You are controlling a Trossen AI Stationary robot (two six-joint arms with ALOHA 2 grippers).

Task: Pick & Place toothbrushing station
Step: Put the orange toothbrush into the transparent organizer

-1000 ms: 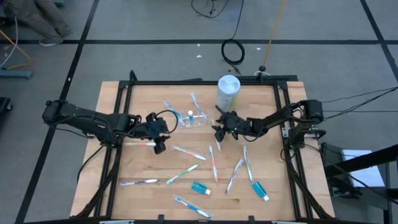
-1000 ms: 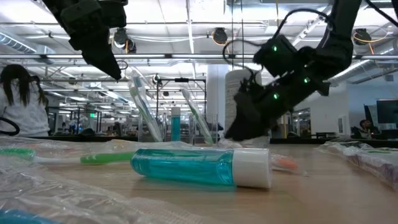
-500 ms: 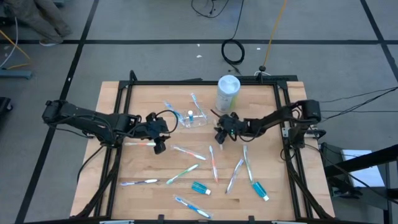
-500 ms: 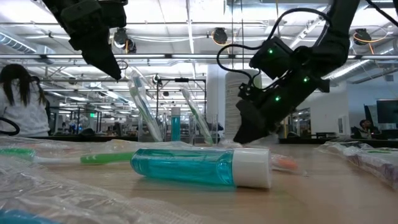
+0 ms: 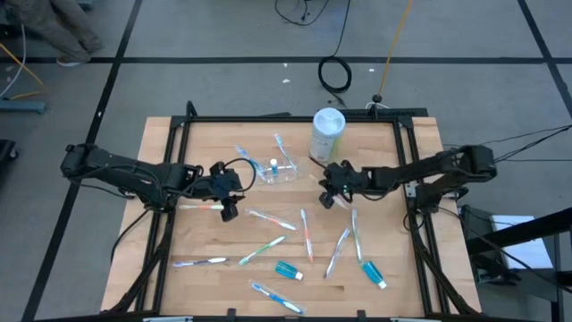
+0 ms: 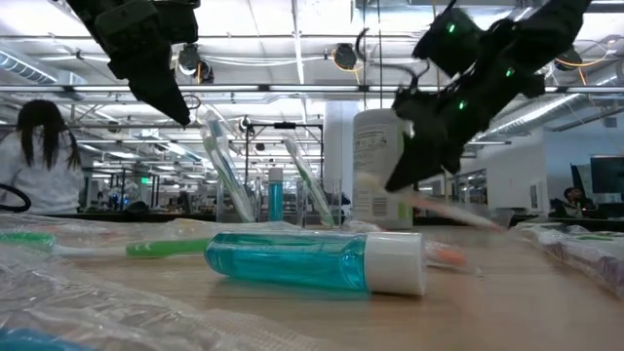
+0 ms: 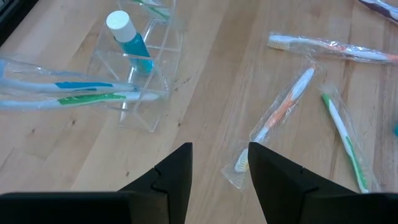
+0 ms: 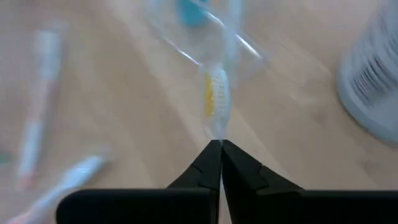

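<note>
Right gripper raised, apparently clamping toothbrush

One camera looks straight down on the whole tabletop; another sits level at its surface; both share the white canister.

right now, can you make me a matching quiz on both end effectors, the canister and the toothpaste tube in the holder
1 right end effector
2 left end effector
3 canister
4 toothpaste tube

a in the clear holder
b shut on a wrapped toothbrush
c open, empty
d upright, white and green

Pairs: 1-b, 2-c, 3-d, 4-a
</note>
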